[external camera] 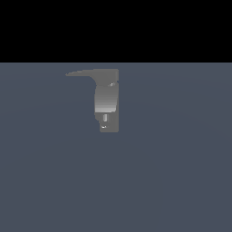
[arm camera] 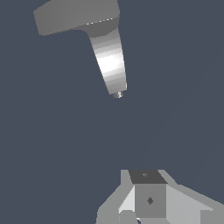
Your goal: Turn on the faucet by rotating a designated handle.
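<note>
The faucet [external camera: 108, 102] is a small grey upright fixture on a flat dark blue-grey floor, with a lighter curved front and a small knob low down. Its handle [external camera: 81, 73], a thin lever tapering to a point, sticks out from the top toward the exterior view's left. In the wrist view the faucet [arm camera: 110, 61] and its handle [arm camera: 74, 17] lie ahead of my gripper [arm camera: 146, 176], well apart from it. The fingers [arm camera: 150, 199] show as one grey block with no gap, holding nothing. The exterior view shows neither the arm nor the gripper.
The blue-grey floor [external camera: 172, 181] stretches around the faucet on all sides. A black band fills the top of the exterior view.
</note>
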You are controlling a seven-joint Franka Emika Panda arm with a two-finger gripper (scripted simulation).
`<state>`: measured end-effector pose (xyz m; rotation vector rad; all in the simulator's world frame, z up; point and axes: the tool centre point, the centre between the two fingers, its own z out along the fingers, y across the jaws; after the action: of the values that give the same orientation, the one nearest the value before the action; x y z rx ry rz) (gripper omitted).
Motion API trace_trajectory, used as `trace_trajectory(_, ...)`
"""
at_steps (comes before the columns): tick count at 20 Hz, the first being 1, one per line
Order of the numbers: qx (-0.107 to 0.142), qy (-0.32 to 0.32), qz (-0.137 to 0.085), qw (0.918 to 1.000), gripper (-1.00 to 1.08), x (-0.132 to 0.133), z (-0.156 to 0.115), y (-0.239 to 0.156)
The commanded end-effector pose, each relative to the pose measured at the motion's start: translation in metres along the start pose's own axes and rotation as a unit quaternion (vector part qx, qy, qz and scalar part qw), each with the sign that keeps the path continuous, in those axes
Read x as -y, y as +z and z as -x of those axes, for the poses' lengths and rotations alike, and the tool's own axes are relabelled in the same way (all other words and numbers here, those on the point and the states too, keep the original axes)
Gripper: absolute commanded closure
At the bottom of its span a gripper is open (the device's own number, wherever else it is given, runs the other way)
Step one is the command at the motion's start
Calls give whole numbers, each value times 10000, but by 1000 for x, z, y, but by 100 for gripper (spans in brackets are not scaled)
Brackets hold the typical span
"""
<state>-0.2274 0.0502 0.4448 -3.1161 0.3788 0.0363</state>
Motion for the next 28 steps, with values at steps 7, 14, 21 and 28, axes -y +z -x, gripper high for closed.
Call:
trace_trajectory(7,-3,832,-22,9965,108,44,-17,23)
trace_trajectory(14,-5,1515,-41,9885,108,78,-38,42)
trace_trajectory(21,-7,2184,-62,9758,108,109,-62,61)
trace_trajectory(28,-10,2830,-80,9591,108,135,-91,79)
